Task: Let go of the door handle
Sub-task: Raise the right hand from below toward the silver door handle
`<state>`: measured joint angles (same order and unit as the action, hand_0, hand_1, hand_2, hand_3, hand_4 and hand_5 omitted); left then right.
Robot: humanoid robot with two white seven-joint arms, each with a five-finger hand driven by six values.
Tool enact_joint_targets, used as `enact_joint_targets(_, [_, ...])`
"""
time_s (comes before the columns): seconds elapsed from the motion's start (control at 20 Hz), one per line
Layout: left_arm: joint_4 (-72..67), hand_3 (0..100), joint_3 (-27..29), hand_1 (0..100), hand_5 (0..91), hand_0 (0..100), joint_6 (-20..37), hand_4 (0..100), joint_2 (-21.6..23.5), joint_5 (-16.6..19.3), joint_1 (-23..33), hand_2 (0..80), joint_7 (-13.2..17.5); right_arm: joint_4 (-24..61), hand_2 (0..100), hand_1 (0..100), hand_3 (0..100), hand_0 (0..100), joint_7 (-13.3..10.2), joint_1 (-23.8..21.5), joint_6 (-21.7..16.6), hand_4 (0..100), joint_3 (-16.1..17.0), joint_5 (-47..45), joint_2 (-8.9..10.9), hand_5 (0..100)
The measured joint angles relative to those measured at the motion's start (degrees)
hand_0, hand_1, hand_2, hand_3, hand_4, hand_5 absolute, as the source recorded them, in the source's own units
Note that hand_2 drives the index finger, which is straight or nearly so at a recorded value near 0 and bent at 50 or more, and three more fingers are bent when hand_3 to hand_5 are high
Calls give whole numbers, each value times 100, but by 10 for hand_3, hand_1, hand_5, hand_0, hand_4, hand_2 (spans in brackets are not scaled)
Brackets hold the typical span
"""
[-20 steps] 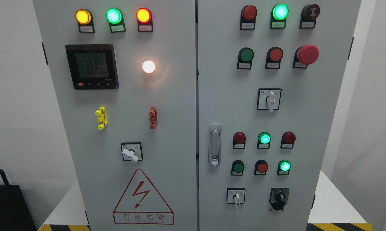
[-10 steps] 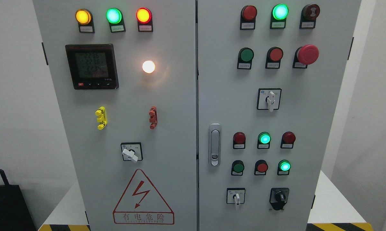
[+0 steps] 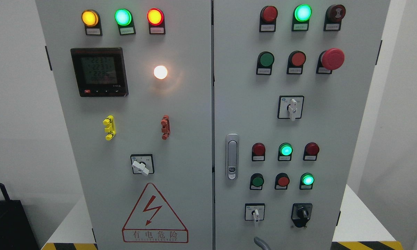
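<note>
The silver door handle (image 3: pixel 232 156) sits upright and flush in its recess at the left edge of the cabinet's right door (image 3: pixel 333 139). Nothing touches it. Both doors of the grey electrical cabinet look closed, with a dark seam (image 3: pixel 212 104) between them. A small grey curved tip of a hand (image 3: pixel 260 243) pokes up at the bottom edge, well below the handle and just under the white rotary switch (image 3: pixel 255 212). Its arm is out of view, so I cannot tell which hand it is.
The doors carry lit indicator lamps, push buttons, a red mushroom stop button (image 3: pixel 332 59), rotary switches, a digital meter (image 3: pixel 99 72) and a red warning triangle (image 3: pixel 154 215). A black box (image 3: pixel 7 222) stands at the lower left. Yellow-black hazard tape (image 3: pixel 364 245) runs along the floor.
The grey tip of a hand has come into view at the bottom edge; it was absent in both earlier frames. The meter digits have changed. The handle and doors have not moved.
</note>
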<state>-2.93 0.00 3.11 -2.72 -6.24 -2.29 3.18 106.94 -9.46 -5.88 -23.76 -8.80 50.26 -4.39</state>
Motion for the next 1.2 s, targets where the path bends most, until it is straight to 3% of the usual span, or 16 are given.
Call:
enact_joint_targets(0.25, [1,0,0,389,0,120,0,0,0,0,0,0,0,-20,0,136,789,348,-87,328,480,784,-41,845,-76,977])
enact_joint_targets(0.45, [0,0,0,389,0,120,0,0,0,0,0,0,0,-60,0,153,805,362,-113,683,1010,806,-137,1291,-116,991])
enact_joint_targets(0.75, [-1,0,0,389,0,120,0,0,0,0,0,0,0,-222,0,155,808,364,-39,1179,1419,801,-253,1706,-157,989])
enact_joint_targets(1.2, [-1,0,0,389,0,120,0,0,0,0,0,0,0,-435,0,162,805,371,207,1670,1605,800,-339,1926,-184,987])
